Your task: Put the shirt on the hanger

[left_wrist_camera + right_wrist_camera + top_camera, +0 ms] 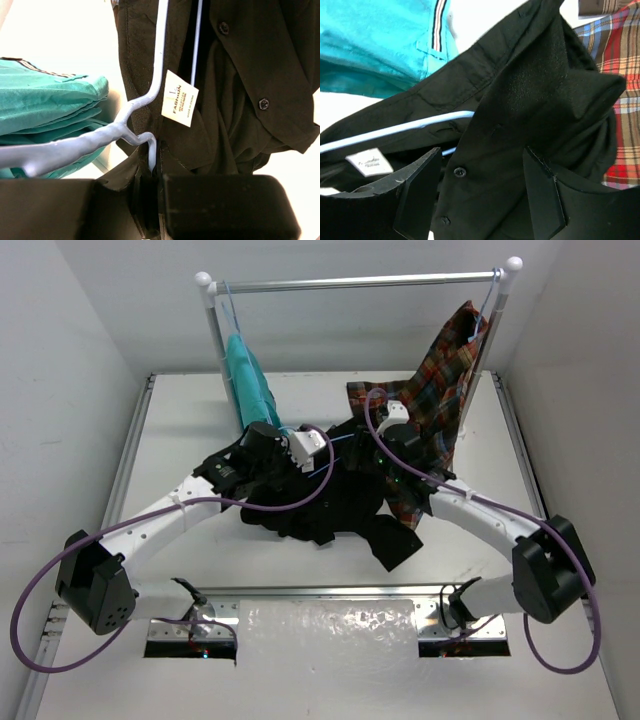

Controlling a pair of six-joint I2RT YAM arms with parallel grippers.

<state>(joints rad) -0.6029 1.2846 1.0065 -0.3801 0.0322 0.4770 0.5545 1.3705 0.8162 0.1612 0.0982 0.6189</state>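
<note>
Clamping the hanger (75,147) is my left gripper (150,212): its jaws are closed on the pale-blue wire just below the twisted neck, and the wire drops straight into the narrow slit between them. A fold of the black shirt (250,65) lies against the same slit; I cannot tell whether cloth is pinched with the wire. One arm of the hanger runs away from my left jaws inside the shirt's neck opening, passing beside the white label (179,98). The hook end crosses close to the left wrist camera, blurred, in front of the teal garment (45,100).

My right gripper (480,195) has its jaws wide apart. The shirt's front edge, with a button (460,171), lies in the gap between them; contact with either pad cannot be confirmed. A hanger arm crosses under the collar beyond my right jaws.

From above, the shirt lies bunched on the table (180,420), with both grippers at its far edge. The teal garment and the plaid shirt (440,410) hang from the rail (360,282) behind it.
</note>
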